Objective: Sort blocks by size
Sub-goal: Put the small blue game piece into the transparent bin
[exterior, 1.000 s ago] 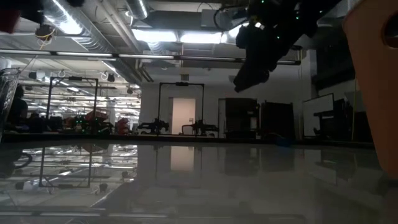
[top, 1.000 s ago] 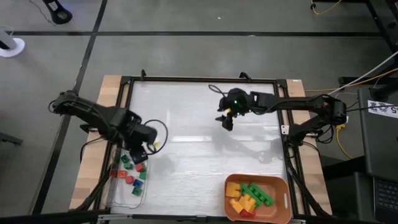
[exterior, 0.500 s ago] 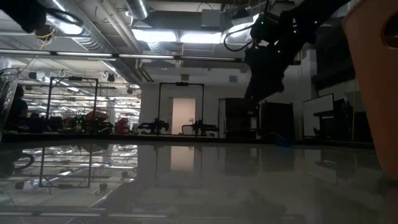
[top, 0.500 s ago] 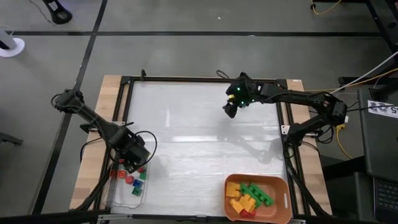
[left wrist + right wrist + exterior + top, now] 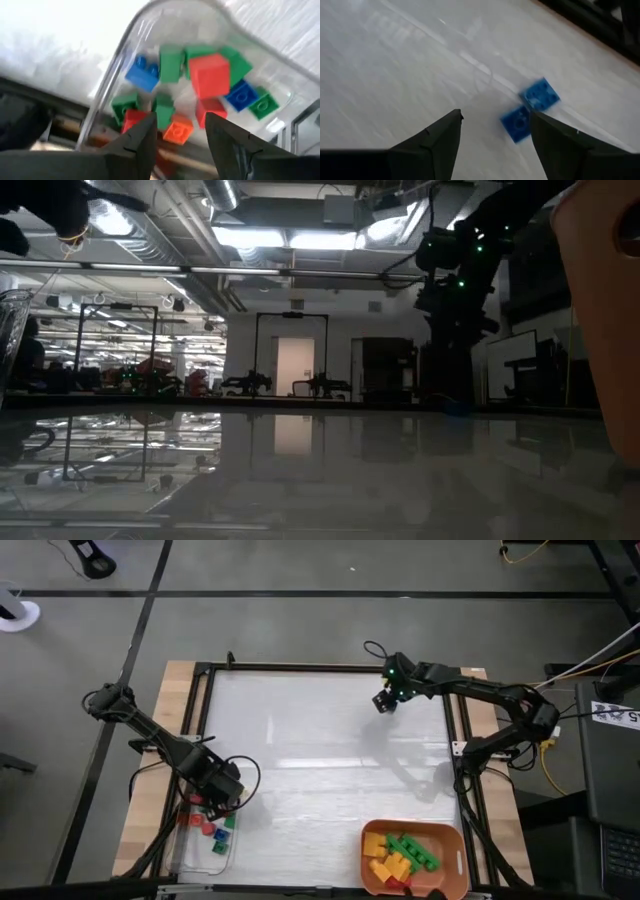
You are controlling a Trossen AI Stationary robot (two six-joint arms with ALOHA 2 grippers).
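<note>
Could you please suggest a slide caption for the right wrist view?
Open right gripper hovering above two small blue blocks lying side by side on the white table.

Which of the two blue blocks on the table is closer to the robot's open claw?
The flatter-lying blue block, right beside the right gripper. The other blue block sits tilted just beyond it.

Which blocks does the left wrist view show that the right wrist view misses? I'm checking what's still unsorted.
Only the left wrist view shows the clear tray holding small blocks: a red cube, green blocks and blue ones, with the open left gripper over them. Only the right wrist view shows two blue blocks loose on the table, ahead of the open right gripper. Both show small blue blocks and dark fingers.
</note>
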